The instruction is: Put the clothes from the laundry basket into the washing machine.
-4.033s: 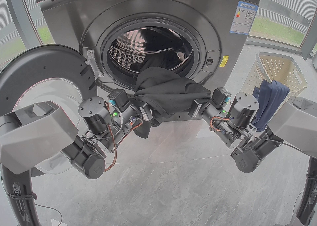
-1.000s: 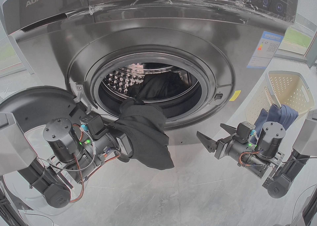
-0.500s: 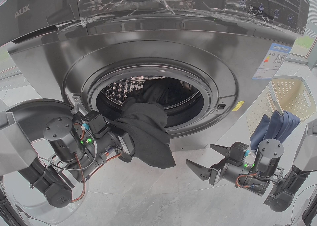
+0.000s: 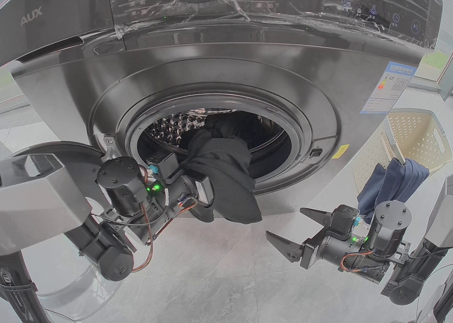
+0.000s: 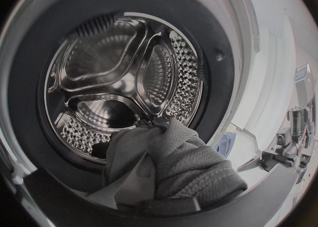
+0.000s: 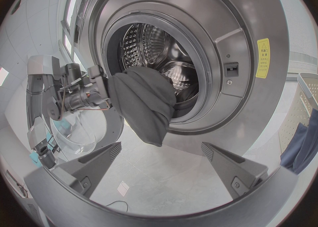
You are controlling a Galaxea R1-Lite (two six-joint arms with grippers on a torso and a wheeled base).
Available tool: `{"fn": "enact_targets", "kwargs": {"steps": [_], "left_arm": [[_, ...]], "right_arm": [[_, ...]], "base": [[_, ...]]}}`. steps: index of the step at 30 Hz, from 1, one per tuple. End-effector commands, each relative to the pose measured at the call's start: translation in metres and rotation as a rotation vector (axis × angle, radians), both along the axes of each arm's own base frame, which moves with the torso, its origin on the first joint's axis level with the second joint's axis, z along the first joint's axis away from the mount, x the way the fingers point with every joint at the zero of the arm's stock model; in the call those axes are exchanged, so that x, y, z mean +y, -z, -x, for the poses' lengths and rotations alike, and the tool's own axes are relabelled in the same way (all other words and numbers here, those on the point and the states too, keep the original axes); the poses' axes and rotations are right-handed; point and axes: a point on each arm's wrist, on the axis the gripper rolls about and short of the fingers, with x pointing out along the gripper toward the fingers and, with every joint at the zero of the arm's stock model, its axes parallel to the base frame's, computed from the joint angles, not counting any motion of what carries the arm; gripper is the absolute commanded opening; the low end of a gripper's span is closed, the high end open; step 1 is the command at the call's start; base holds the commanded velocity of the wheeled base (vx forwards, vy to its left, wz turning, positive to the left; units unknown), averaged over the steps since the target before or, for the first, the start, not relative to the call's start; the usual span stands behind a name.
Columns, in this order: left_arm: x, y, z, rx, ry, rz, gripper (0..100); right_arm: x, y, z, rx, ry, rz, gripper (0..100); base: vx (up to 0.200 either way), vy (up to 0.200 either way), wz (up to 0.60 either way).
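1. The front-loading washing machine stands with its round door swung open to the robot's left, showing the steel drum.
2. The cream laundry basket sits on the floor just beside the machine, on the robot's right.
3. A black garment lies across the lip of the drum opening. Its upper part reaches into the drum and its lower end hangs down outside.
4. A blue garment hangs over the basket's rim.
5. The left gripper is at the opening, gripping the black garment.
6. The right gripper hangs low in front of the machine, spread wide and holding nothing.
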Motion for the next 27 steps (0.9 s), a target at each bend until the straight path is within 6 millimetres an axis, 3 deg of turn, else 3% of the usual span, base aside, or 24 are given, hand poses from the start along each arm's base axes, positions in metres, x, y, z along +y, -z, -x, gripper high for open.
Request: {"fn": "enact_targets", "kwargs": {"steps": [1, 12, 18, 24, 27], "left_arm": [[-0.023, 0.027, -0.037, 0.029, -0.003, 0.045, 0], [-0.044, 0.028, -0.106, -0.002, -0.046, 0.068, 0], [-0.058, 0.008, -0.138, -0.017, -0.079, 0.086, 0], [-0.058, -0.010, -0.172, -0.087, -0.171, 0.145, 0], [-0.058, -0.027, -0.180, -0.114, -0.193, 0.170, 0]], "right_arm": [[0.001, 0.000, 0.001, 0.000, -0.007, -0.002, 100], [0.002, 0.000, 0.001, 0.002, -0.009, -0.001, 100], [0.004, 0.001, 0.003, 0.004, -0.021, -0.002, 100], [0.004, 0.000, 0.002, 0.001, -0.019, -0.004, 100], [0.004, 0.000, 0.002, 0.001, -0.019, -0.004, 100]], "base": [[0.000, 0.000, 0.00], [0.000, 0.000, 0.00], [0.000, 0.000, 0.00], [0.000, 0.000, 0.00], [0.000, 0.000, 0.00]]}}
